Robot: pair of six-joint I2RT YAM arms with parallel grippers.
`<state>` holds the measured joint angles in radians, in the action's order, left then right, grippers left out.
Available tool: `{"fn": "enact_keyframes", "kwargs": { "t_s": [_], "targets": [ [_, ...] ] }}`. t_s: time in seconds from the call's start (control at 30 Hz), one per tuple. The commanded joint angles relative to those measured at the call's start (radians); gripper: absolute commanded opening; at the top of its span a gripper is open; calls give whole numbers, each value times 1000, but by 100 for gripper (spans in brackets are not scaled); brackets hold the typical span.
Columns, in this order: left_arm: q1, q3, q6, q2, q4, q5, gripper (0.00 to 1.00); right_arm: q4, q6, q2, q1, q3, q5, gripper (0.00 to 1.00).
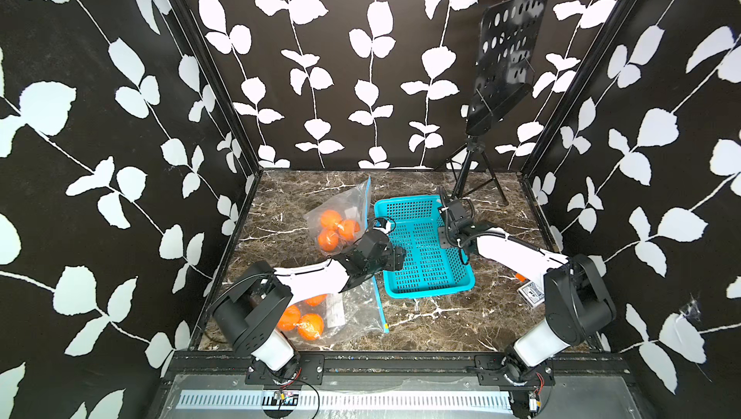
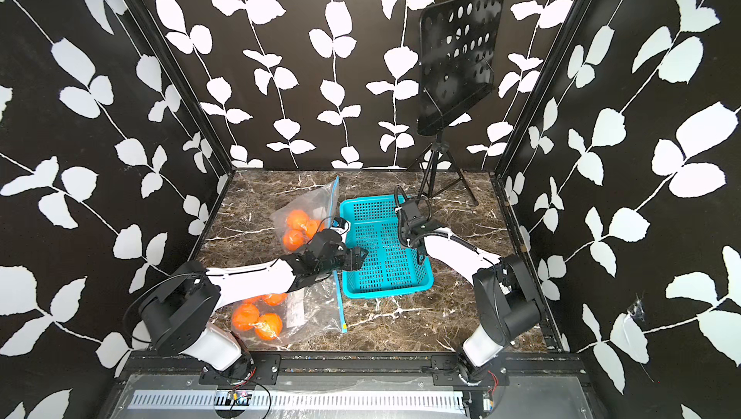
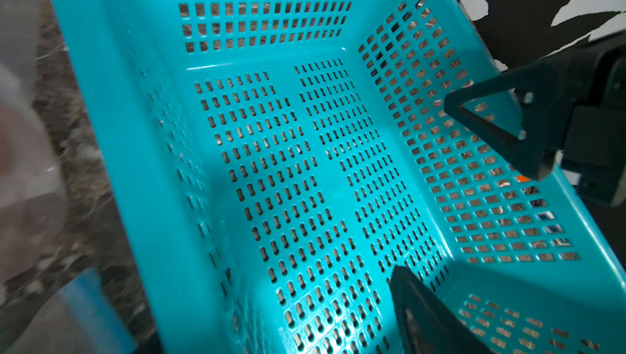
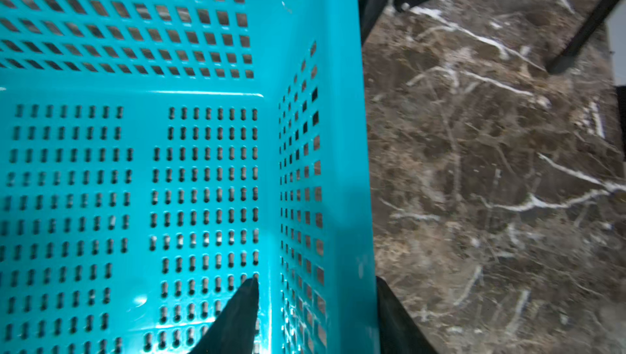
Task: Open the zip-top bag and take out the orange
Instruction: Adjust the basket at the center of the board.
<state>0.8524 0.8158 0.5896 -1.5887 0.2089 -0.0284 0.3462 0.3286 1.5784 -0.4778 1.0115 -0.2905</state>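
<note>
Two clear zip-top bags lie on the left of the marble table, each with several oranges inside. One bag (image 1: 351, 200) is at the back with its oranges (image 1: 337, 228). The other bag (image 1: 355, 310) is at the front, its oranges (image 1: 304, 322) partly under my left arm. My left gripper (image 1: 396, 254) is at the left wall of the teal basket (image 1: 421, 288), open. Only one finger (image 3: 416, 301) shows, inside the basket and well off the wall. My right gripper (image 4: 316, 279) straddles the basket's right wall, fingers still partly open, the inner one off the wall.
A black music stand (image 1: 505, 64) on a tripod (image 1: 477, 180) stands at the back right, just behind the basket. A small printed packet (image 1: 531, 290) lies by the right arm's base. Patterned walls close in the table on three sides.
</note>
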Motion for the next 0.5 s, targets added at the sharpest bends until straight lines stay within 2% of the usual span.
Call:
{"fn": "enact_keyframes", "kwargs": {
  "t_s": [0.0, 0.23, 0.4, 0.47],
  "targets": [
    [63, 70, -22, -92, 56, 68, 77, 7, 33, -58, -1, -84, 170, 44],
    [71, 119, 4, -142, 91, 108, 77, -21, 36, -156, 53, -178, 186, 40],
    [75, 71, 13, -112, 112, 53, 78, 12, 6, -103, 53, -111, 261, 42],
    [74, 52, 2, -84, 110, 28, 79, 13, 16, -82, 49, -93, 256, 46]
  ]
}}
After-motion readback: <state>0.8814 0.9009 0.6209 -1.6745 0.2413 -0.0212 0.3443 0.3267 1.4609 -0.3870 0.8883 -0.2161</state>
